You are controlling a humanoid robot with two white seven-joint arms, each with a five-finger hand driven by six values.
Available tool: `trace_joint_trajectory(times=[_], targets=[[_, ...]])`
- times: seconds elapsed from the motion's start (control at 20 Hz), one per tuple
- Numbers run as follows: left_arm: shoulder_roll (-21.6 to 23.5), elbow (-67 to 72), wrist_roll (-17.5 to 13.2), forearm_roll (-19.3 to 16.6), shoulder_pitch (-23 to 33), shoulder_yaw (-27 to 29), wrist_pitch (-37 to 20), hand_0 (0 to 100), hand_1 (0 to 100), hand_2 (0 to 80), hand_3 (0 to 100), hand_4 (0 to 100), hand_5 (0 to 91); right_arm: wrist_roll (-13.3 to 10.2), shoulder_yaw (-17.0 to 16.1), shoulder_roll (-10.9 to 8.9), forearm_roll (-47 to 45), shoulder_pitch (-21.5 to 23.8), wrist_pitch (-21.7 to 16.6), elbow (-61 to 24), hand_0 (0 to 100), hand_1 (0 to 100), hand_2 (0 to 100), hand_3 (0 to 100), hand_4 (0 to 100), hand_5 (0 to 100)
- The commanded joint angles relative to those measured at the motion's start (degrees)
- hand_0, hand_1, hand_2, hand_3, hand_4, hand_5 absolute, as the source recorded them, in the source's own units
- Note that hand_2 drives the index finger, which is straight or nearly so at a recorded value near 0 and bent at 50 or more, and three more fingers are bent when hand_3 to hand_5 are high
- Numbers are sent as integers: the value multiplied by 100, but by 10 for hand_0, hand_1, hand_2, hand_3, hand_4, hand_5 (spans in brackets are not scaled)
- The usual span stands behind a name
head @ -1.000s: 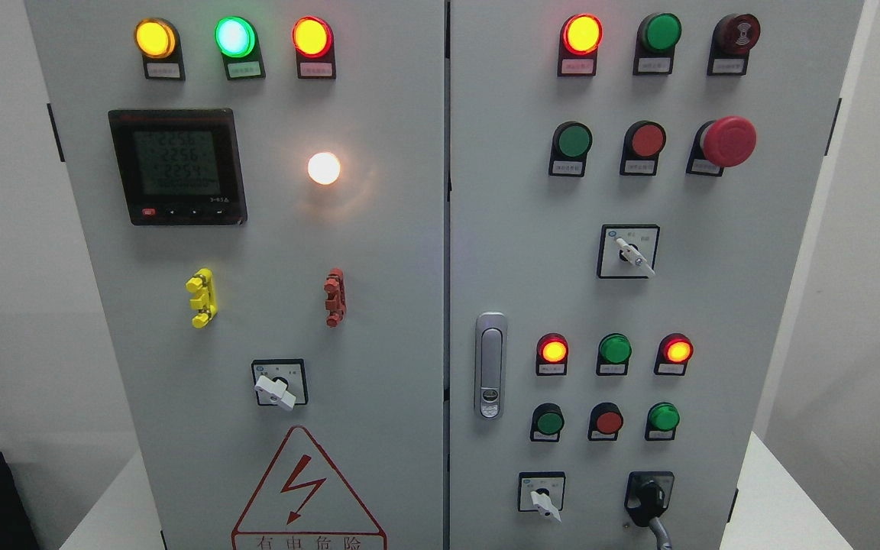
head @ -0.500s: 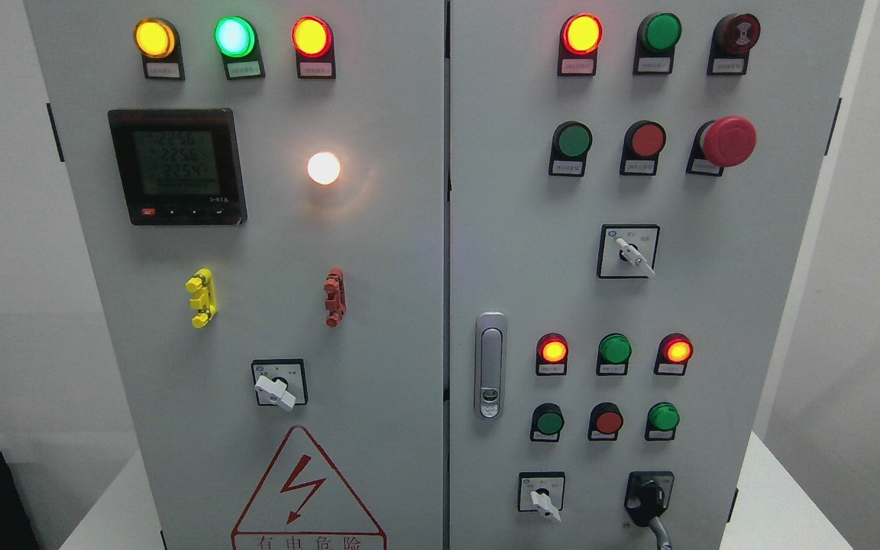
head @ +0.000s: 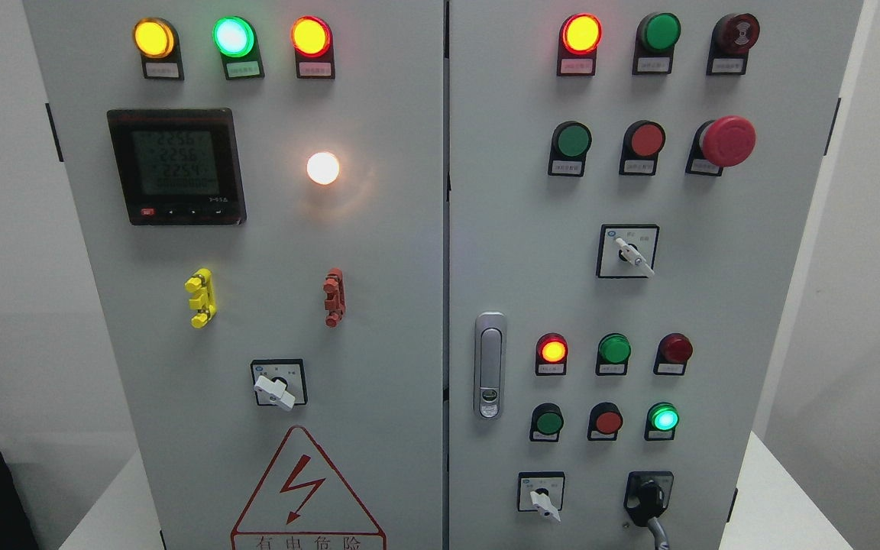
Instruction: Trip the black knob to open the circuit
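Head view: black knob point(head: 648, 496) at the lower right of the grey cabinet's right door point(head: 715, 305), handle pointing down.
No hand in frame, finger state unknown. Cabinet stands on a white table point(head: 784, 496); pale walls behind; lamps lit red, green, amber.

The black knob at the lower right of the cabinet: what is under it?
Under the black knob a grey cable runs down out of the picture. Its end cannot be seen.
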Motion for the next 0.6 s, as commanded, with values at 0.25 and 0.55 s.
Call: trace_joint_trajectory(times=[0.25,0.55], targets=[[-9,-1,1,14,-14,7,-11,120,389,0,0,0,0,175,229,3,20,-138,-130,-257,0,61,46,1000,1000,965],[-9,-1,1,14,-14,7,-11,120,389,0,0,0,0,175,202,-6,20,-112,-130,-256,0,63,46,1000,999,964]])
